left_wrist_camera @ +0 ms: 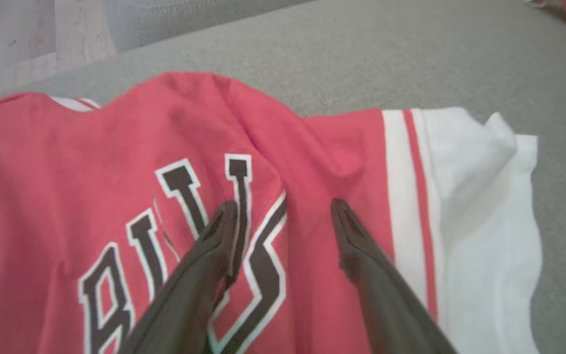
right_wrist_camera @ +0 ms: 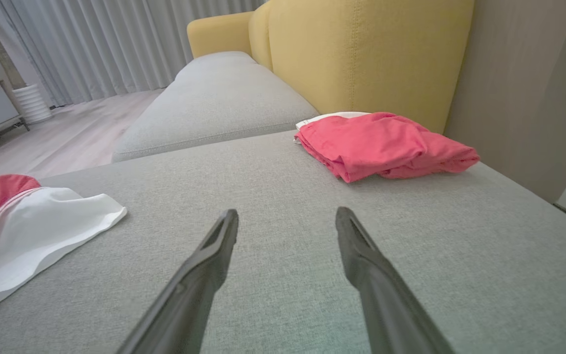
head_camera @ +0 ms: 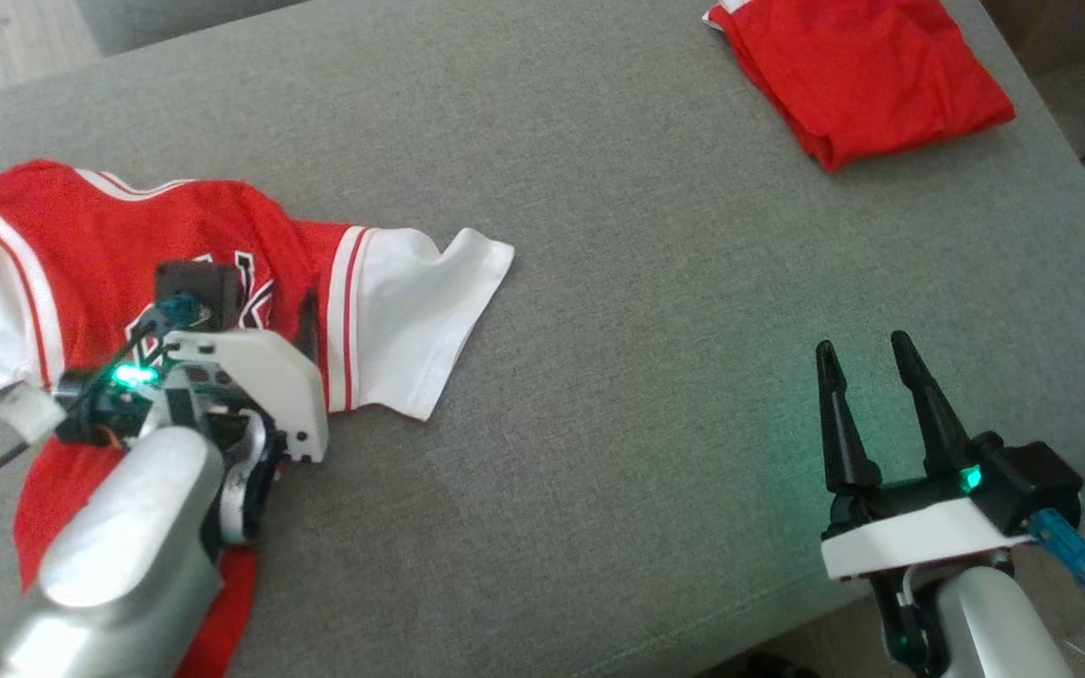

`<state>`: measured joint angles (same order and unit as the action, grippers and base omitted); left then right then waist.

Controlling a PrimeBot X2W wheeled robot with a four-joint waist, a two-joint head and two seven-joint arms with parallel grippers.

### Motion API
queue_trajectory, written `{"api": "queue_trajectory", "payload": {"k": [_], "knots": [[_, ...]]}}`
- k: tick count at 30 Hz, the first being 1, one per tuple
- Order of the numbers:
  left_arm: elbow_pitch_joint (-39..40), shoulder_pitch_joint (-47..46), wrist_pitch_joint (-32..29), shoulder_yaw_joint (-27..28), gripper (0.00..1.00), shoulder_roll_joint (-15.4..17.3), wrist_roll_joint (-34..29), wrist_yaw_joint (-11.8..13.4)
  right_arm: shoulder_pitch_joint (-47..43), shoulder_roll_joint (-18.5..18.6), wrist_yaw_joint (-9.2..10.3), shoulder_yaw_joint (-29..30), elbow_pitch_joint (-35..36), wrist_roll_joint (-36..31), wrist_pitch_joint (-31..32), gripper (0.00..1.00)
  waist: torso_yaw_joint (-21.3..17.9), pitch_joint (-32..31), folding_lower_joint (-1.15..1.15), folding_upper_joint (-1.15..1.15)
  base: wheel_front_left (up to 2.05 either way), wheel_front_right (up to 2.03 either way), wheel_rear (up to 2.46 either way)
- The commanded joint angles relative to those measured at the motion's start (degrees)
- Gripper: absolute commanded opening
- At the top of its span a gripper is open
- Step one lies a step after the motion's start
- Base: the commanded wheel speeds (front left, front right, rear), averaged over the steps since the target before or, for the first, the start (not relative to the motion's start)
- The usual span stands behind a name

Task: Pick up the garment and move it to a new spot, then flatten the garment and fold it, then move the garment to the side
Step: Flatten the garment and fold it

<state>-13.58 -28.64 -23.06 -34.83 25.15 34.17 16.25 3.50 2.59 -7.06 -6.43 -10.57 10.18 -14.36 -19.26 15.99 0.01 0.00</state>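
Observation:
The garment [head_camera: 81,235] is a red jersey with white sleeves and black lettering, lying rumpled on the left of the grey cushion [head_camera: 618,282]. My left gripper [head_camera: 251,311] hovers over its chest, open. In the left wrist view the two fingers of the left gripper [left_wrist_camera: 284,206] stand apart over the lettering of the garment [left_wrist_camera: 116,137], holding nothing. My right gripper [head_camera: 863,347] is open at the lower right, above bare cushion, well clear of the jersey. In the right wrist view the right gripper [right_wrist_camera: 287,214] points across the cushion, and the garment's white sleeve [right_wrist_camera: 32,231] lies at the left.
A folded red cloth [head_camera: 863,66] lies at the cushion's far right corner, seen too in the right wrist view [right_wrist_camera: 381,142]. A yellow sofa back [right_wrist_camera: 361,49] rises behind it. Wooden floor [right_wrist_camera: 67,137] lies beyond the far edge.

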Motion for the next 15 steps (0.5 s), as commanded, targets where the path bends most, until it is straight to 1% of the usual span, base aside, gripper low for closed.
{"api": "queue_trajectory", "payload": {"k": [1,4,8,9,10,11,12,15], "knots": [[-0.2,-3.4,0.8,2.0,1.0,0.5,-0.6,-0.3,1.6,0.3,-0.43,-0.8,1.8,0.1,-0.6,1.0,-0.3,0.4,-0.01,0.0,0.0,0.0,0.0],[-5.2,-5.0,1.7,1.3,1.0,-1.5,0.0,-2.0,1.7,0.3,-0.43,-0.3,1.7,-0.5,-0.6,1.0,-0.3,0.5,-0.01,0.0,0.0,0.0,0.0],[-10.3,-6.5,2.1,0.6,1.0,-3.1,0.4,-3.5,1.9,0.3,-0.43,-0.2,1.8,-0.8,-0.6,1.0,-0.1,0.4,-0.01,0.0,0.0,0.0,0.0],[-11.6,-6.8,1.9,0.4,0.96,-3.5,0.7,-4.0,2.0,0.3,-0.43,-0.4,1.8,-0.7,-0.6,1.0,0.0,0.4,-0.01,0.0,0.0,0.0,0.0],[-12.8,-7.1,1.7,0.1,0.14,-3.8,0.9,-4.5,2.0,0.3,-0.43,-0.6,1.8,-0.7,-0.6,1.0,-0.1,0.4,-0.01,0.0,0.0,0.0,0.0],[-14.7,-7.6,1.3,-0.8,0.0,-4.6,1.4,-6.5,2.2,0.3,-0.43,-1.1,1.7,-0.5,-0.6,1.0,-0.2,0.3,-0.01,0.0,0.0,0.0,0.0],[-15.3,-7.9,1.4,-1.1,0.0,-5.1,1.7,-7.5,2.3,0.3,-0.43,-1.4,1.6,-0.4,-0.6,1.0,-0.4,0.2,-0.01,0.0,0.0,0.0,0.0],[-16.2,-9.0,4.3,-1.5,0.0,-6.5,1.4,-8.8,2.5,0.3,-0.43,-1.7,1.4,-0.1,-0.6,1.0,-1.1,-0.1,-0.01,0.0,0.0,0.0,0.0]]}}
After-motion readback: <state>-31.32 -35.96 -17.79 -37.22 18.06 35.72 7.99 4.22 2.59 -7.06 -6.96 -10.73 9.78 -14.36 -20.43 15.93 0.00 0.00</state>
